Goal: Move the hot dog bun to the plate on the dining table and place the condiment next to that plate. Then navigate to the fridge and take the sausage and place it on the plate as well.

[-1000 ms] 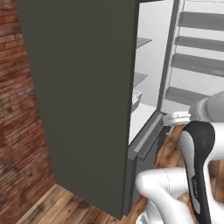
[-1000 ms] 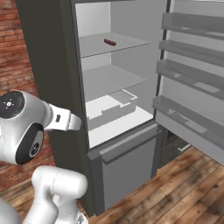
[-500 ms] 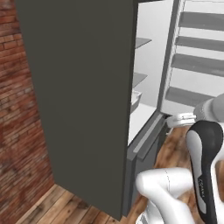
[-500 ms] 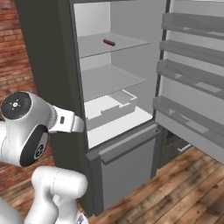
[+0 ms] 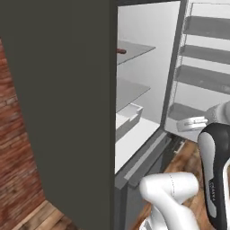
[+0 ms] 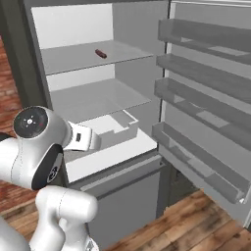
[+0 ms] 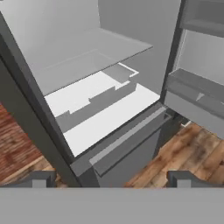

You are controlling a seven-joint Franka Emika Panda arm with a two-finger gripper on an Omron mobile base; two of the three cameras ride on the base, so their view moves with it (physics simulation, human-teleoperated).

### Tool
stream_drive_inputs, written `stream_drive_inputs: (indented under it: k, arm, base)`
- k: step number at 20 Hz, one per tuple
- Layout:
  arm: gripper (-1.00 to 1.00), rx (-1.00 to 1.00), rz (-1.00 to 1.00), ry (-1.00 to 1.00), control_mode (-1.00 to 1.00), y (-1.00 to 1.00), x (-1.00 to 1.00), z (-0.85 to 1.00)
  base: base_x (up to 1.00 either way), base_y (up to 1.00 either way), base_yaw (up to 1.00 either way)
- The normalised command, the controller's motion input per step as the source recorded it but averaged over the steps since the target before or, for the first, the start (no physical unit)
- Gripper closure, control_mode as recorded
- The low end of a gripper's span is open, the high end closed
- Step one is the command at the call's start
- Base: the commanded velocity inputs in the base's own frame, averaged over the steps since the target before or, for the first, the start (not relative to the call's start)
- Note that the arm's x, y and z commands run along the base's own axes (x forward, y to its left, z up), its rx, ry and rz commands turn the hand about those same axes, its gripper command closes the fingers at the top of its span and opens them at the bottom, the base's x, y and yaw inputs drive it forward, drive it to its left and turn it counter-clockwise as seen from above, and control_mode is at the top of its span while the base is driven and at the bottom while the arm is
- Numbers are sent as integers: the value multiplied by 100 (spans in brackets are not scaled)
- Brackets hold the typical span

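Wooden floorboards (image 6: pixel 206 220) and a red brick wall (image 5: pixel 18 148) frame the fridge (image 6: pixel 122 181), whose door (image 6: pixel 211 108) is swung wide to show white shelves. On the fridge's upper shelf (image 6: pixel 83 56) lies the sausage (image 6: pixel 100 53), thin and reddish-brown, toward the back wall and well above the white drawer (image 6: pixel 115 130). Low before the fridge's bottom compartment, the pincer (image 7: pixel 111 178) hangs released, its two dark fingertips (image 7: pixel 40 179) spread wide with nothing between them.

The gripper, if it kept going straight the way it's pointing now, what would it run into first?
Probably the fridge: the open gripper aims at its lower front, around the drawer front below the white bin. Depth is unclear. The sausage lies on a higher shelf, off that line.
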Motion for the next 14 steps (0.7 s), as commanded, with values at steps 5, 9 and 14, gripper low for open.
stream_drive_inputs:
  k: [5,9,14]
  arm:
    - [-100,0,0,0,100,0,0,0]
    - [-100,0,0,0,100,0,0,0]
    - [-100,0,0,0,100,0,0,0]
  base:
    - [43,-48,45]
    - [30,-47,43]
    - [35,-52,43]
